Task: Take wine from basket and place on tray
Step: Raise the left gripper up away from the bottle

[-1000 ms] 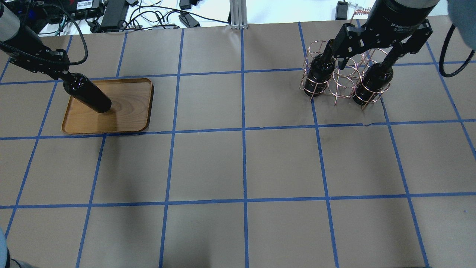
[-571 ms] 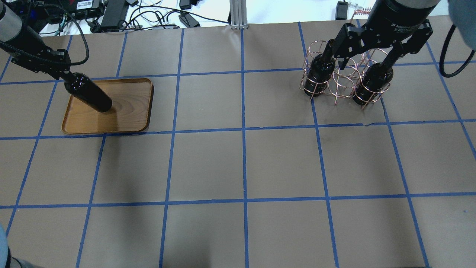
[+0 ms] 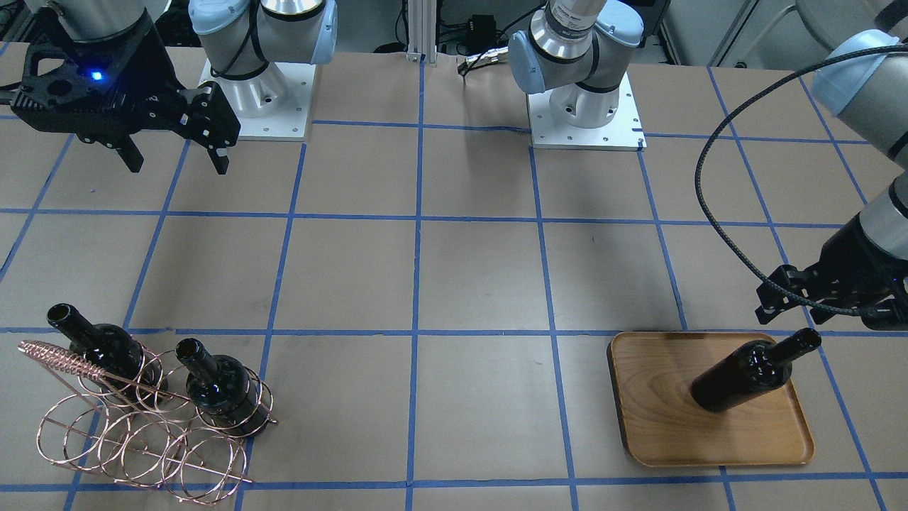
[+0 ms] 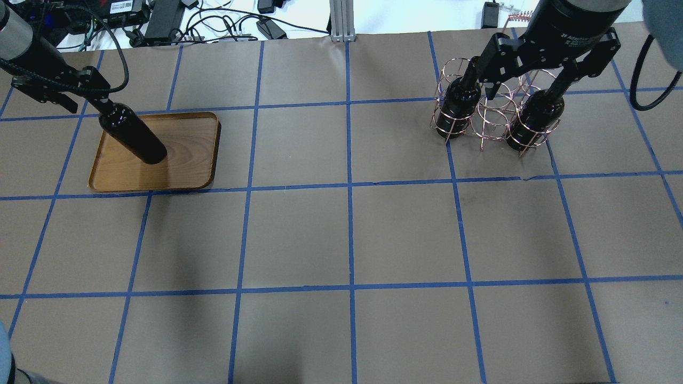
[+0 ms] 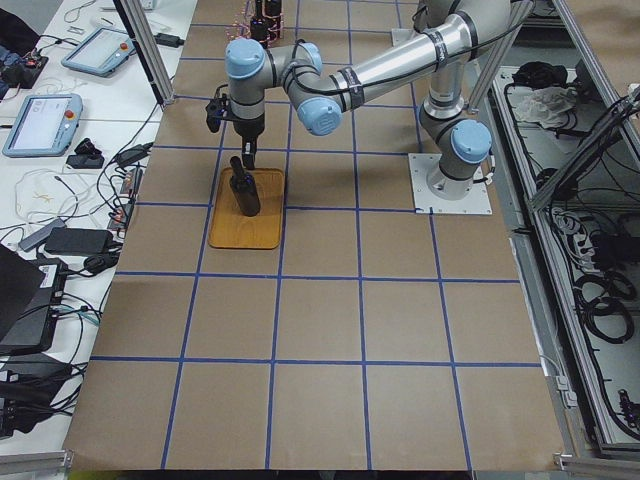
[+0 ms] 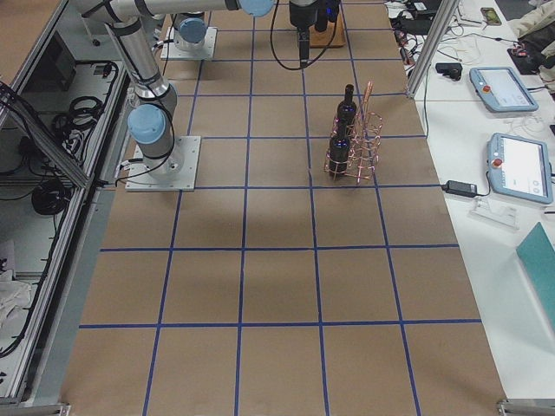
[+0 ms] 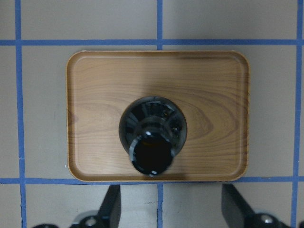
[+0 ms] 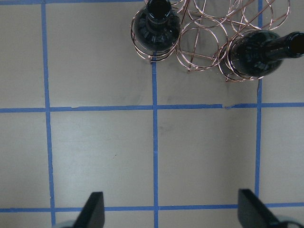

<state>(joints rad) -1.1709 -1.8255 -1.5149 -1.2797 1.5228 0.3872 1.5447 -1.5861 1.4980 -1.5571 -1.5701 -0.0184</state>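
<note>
One dark wine bottle point(image 4: 133, 138) stands upright on the wooden tray point(image 4: 187, 154); in the left wrist view its open mouth point(image 7: 151, 154) sits near the front rim of the tray point(image 7: 213, 95). My left gripper point(image 4: 72, 92) is open and hangs at the bottle's neck without touching it; its gap shows wide in the wrist view point(image 7: 173, 213). Two more bottles point(image 4: 459, 104) point(image 4: 536, 117) stand in the copper wire basket point(image 4: 493, 114). My right gripper point(image 4: 525, 88) is open and empty, high above the basket point(image 8: 209, 38).
The basket's long coiled handle point(image 3: 60, 358) sticks out past one bottle. Cables and power bricks point(image 4: 176, 16) lie beyond the table's far edge. The arms' bases point(image 3: 582, 113) stand at the robot's side of the table.
My left gripper has let go of the bottle's neck. The bottle now stands free on the tray. The right arm has not moved.
</note>
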